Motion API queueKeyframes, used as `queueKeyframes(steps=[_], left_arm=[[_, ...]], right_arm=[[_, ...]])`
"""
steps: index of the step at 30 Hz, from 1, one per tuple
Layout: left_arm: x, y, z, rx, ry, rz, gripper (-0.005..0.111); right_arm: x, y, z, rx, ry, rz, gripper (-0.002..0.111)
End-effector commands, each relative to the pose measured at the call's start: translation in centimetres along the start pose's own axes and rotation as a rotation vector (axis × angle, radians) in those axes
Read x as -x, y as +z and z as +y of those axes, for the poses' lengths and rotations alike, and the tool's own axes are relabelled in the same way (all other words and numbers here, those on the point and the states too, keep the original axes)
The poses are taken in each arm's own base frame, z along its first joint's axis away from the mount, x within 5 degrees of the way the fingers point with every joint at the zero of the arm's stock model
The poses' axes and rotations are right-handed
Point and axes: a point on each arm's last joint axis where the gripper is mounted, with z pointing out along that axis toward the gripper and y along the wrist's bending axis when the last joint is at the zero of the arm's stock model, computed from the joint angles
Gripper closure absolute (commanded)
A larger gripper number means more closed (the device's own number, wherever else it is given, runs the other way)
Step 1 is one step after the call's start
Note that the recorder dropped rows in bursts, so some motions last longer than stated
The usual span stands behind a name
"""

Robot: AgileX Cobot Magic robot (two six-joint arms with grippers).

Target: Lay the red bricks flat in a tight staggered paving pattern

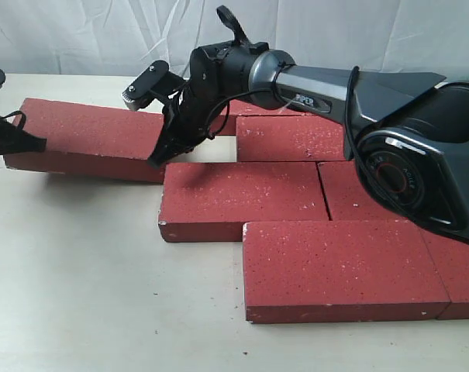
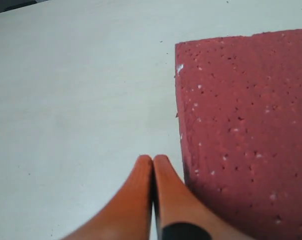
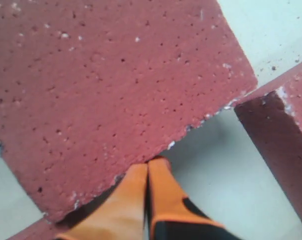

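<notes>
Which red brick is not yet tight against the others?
The far-left brick, lying between the left claw and right claw: bare table shows beside its right end, whereas the other bricks sit edge to edge.

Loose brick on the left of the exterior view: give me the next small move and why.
Probably a short push on the loose brick toward the back-row brick, using the shut left pincer beside its outer end. A strip of bare table separates the two, and the shut right pincer touches the loose brick's inner corner, able to guide it.
</notes>
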Motion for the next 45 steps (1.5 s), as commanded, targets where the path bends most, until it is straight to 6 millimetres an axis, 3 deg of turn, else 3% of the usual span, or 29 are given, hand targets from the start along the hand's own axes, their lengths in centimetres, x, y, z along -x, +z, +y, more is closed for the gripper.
queueKeyframes(steps=[1,8,16,24,28,32,38,45], left_arm=[[0.0,0.0,-0.7,-0.027,0.012,0.009,0.107],[0.0,0.0,-0.6,-0.020,0.010,0.002,0.107],[0.1,0.0,-0.6,-0.018,0.010,-0.001,0.107],[0.1,0.0,-0.6,-0.018,0.010,-0.001,0.107],[0.2,-0.1,-0.4,-0.016,0.047,-0.004,0.107],[0.3,-0.5,1.4,0.024,-0.012,-0.003,0.107],[-2.1,0.9,4.6,0.101,-0.173,0.080,0.107],[-3.0,3.2,4.0,0.021,-0.165,0.166,0.107]], right_arm=[[0.8,-0.8,0.4,-0.014,-0.024,-0.007,0.109],[1.0,-1.0,-0.7,-0.133,0.029,-0.026,0.109],[1.7,-1.1,-0.7,-0.137,0.072,-0.114,0.109],[0.2,-1.2,-1.1,-0.185,-0.035,0.063,0.109],[0.3,-2.5,-1.8,-0.254,-0.025,0.096,0.109],[0.6,-3.0,-1.9,-0.264,0.005,0.080,0.109],[0.8,-1.3,-1.9,-0.268,0.013,-0.010,0.109],[1.7,-1.8,-3.1,-0.263,0.131,-0.088,0.109]])
